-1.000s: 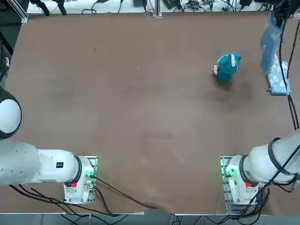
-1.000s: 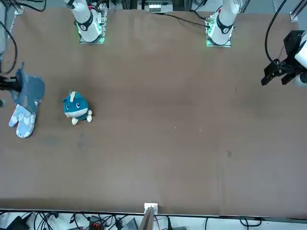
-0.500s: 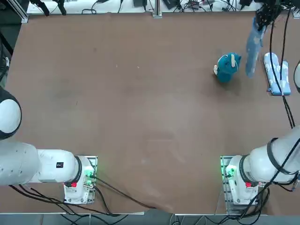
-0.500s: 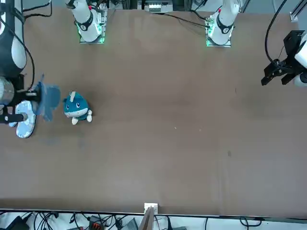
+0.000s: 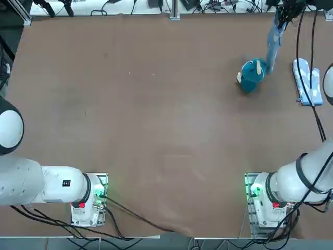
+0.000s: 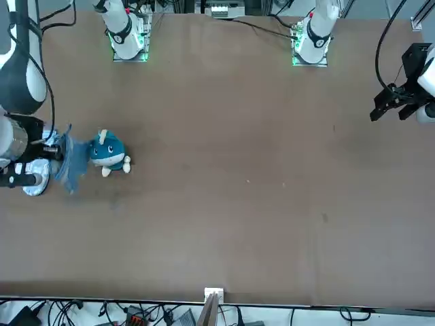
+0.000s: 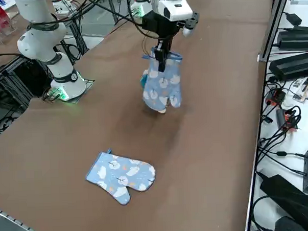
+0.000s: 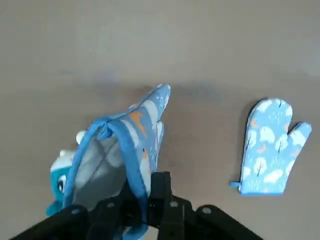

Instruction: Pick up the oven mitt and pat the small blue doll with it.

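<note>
Right end effector (image 5: 281, 16) is seen from overhead at the far right of the counter (image 5: 156, 104), with the oven mitt (image 5: 272, 44) hung from it beside the small blue doll (image 5: 252, 74). From the front, the mitt is pressed against the doll's side. From the right side, the doll is mostly hidden behind the mitt, and a second mitt (image 7: 121, 175) lies flat nearby. At the wrist, the fingers (image 8: 159, 192) are clamped on the mitt's cuff.

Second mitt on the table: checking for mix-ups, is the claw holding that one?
No, the second mitt lies flat while the claw grips the hanging mitt.
</note>
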`<state>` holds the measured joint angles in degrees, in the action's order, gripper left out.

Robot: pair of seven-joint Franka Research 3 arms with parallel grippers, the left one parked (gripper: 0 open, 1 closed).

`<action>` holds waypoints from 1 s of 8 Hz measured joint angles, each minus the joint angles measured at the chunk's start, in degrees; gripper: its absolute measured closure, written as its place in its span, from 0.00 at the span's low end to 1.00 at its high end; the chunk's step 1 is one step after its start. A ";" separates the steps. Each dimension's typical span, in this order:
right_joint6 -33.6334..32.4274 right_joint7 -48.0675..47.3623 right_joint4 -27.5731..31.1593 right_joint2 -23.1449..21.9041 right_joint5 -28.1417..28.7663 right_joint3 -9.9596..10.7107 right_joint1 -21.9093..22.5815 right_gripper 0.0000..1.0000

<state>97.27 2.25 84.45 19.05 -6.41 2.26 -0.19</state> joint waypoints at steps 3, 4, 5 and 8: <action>-0.11 -3.45 -2.47 -0.34 -0.23 0.67 -0.11 0.96; -2.24 -3.58 -2.69 -0.56 -1.79 0.92 -0.19 0.96; -5.26 -3.81 -2.65 -0.59 -4.30 1.02 -0.27 0.96; -10.23 -7.45 -1.06 0.30 -6.17 0.74 0.75 0.96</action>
<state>87.04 -5.20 83.39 19.35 -12.58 3.00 0.55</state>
